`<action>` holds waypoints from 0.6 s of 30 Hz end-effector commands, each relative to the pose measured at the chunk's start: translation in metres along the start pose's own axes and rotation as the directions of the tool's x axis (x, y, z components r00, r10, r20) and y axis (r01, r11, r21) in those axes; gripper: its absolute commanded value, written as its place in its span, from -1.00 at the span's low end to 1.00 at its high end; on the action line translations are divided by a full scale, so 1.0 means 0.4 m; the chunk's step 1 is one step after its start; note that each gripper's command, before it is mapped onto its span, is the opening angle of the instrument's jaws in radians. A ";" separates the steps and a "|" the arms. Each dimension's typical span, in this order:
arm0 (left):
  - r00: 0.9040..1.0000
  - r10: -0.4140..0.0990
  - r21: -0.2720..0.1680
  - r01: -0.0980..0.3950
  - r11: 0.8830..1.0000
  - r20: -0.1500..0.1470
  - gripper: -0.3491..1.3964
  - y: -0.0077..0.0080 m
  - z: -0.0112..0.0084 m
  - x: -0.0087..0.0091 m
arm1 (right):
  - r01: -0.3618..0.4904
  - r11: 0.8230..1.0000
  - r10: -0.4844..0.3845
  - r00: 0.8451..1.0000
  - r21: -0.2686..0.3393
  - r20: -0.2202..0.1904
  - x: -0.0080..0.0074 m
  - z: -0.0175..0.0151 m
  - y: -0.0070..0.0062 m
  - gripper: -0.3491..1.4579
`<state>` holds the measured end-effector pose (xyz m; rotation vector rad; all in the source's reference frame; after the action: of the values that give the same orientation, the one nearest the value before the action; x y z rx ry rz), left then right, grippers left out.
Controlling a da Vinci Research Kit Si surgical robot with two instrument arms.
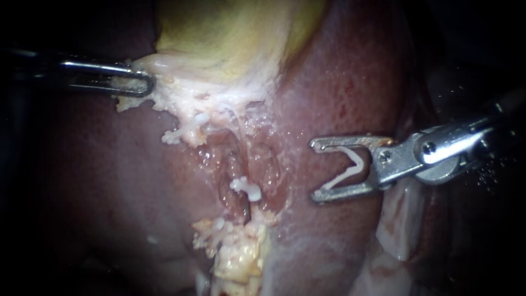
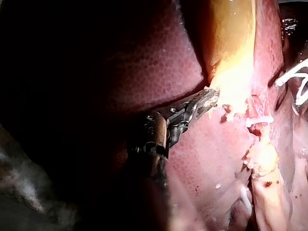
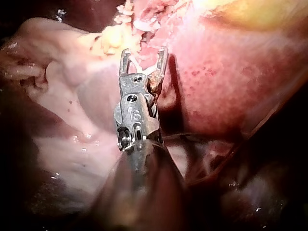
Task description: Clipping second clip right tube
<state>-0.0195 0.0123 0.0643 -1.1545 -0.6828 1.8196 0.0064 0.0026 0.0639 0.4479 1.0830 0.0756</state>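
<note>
Dark red, glistening liver (image 1: 339, 82) lies below the yellowish gallbladder (image 1: 230, 33). My right instrument (image 1: 315, 171) has its jaws spread wide, gripping a white V-shaped clip (image 1: 350, 167) by both legs. It is near but clear of the reddish tubes (image 1: 268, 164), one bearing a small white clip (image 1: 245, 187). My left instrument (image 1: 143, 83) is clamped on pale fringe tissue (image 1: 181, 104) at the gallbladder's edge.

Reddish liver (image 1: 339, 82), yellow gallbladder (image 1: 230, 38) against it, pale fatty tissue (image 1: 241, 257)
</note>
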 end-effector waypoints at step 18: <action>1.000 -0.002 0.010 0.002 1.000 -0.005 -1.00 0.0020 0.0010 0.0002 | -0.464 0.884 0.467 0.873 0.055 -0.139 -0.0011 0.0213 0.0080 -0.08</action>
<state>-0.0202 0.0120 0.0638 -1.1515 -0.6722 1.8158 0.0143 0.0028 0.0690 0.7332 1.1084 0.5485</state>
